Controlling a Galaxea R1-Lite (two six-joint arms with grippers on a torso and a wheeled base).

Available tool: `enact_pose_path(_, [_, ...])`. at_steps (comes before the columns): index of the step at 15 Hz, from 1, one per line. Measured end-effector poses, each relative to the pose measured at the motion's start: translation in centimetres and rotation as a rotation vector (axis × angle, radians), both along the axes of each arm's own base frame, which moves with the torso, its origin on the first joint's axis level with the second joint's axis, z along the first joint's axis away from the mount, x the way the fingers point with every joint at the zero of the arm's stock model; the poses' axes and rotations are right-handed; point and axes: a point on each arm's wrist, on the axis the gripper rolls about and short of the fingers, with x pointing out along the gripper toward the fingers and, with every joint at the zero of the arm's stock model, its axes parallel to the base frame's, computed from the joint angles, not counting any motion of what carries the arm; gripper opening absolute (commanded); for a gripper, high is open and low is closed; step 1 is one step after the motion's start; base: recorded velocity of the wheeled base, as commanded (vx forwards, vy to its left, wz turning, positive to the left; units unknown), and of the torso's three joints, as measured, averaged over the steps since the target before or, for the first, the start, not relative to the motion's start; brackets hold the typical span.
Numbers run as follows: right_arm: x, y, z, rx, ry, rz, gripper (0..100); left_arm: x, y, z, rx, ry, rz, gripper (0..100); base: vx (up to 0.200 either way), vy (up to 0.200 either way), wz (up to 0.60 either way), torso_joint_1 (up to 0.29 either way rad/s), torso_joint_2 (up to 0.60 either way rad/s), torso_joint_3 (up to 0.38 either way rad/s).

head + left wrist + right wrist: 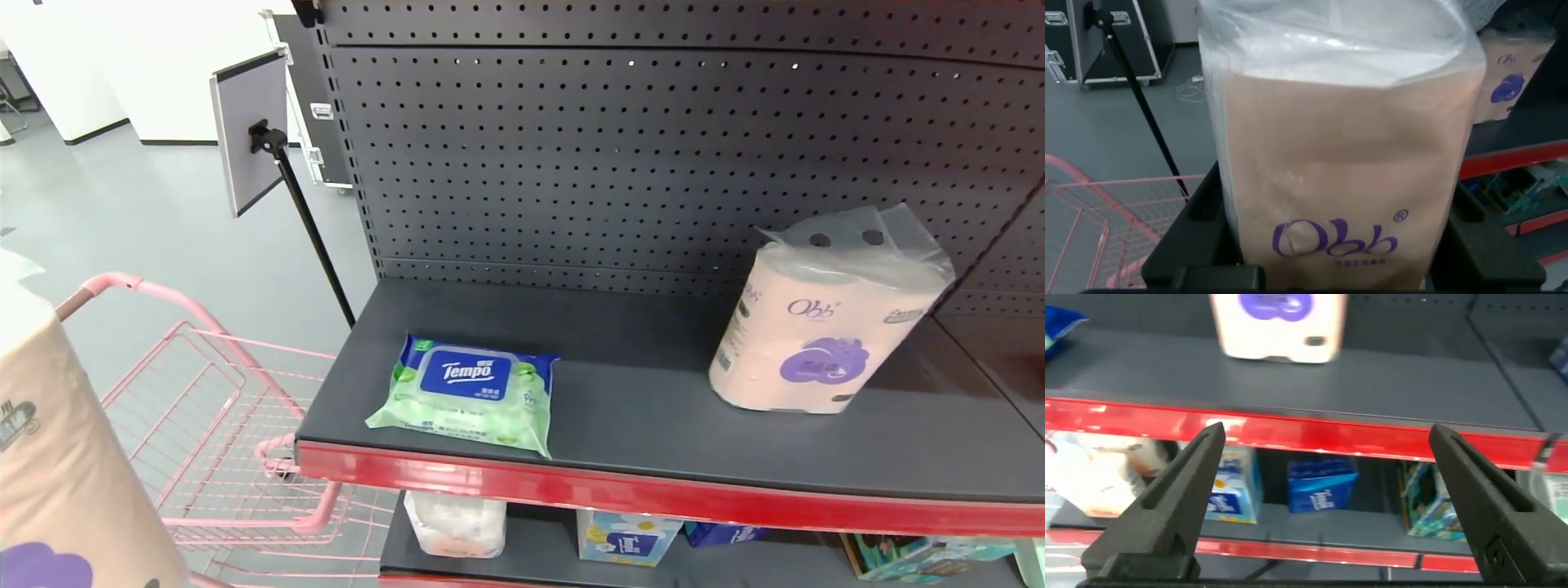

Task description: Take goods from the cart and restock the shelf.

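Roll pack, clamped in the left gripper's jaws, needs carrying from cart onto shelf beside its twin; right gripper's jaws gape empty.

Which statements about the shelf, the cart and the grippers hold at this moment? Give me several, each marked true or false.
1. The left gripper is shut on a toilet roll pack. True.
2. The wet wipes lie at the right end of the shelf. False: they lie near its left front.
3. The right gripper is open and empty. True.
4. The pink cart stands to the right of the shelf. False: it stands to its left.
5. A second toilet roll pack stands on the shelf, toward its right. True.
6. The lower shelf is bare. False: boxes and other packs sit on it.
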Motion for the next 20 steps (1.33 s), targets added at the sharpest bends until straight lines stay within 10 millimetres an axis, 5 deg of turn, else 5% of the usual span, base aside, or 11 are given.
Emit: enact_pose_path(20, [0.06, 0.06, 0.00, -0.024, 0.010, 0.035, 100, 0.27, -0.07, -0.04, 0.016, 0.008, -0.003, 0, 0.000, -0.180, 0.00, 0.002, 0.00, 0.001])
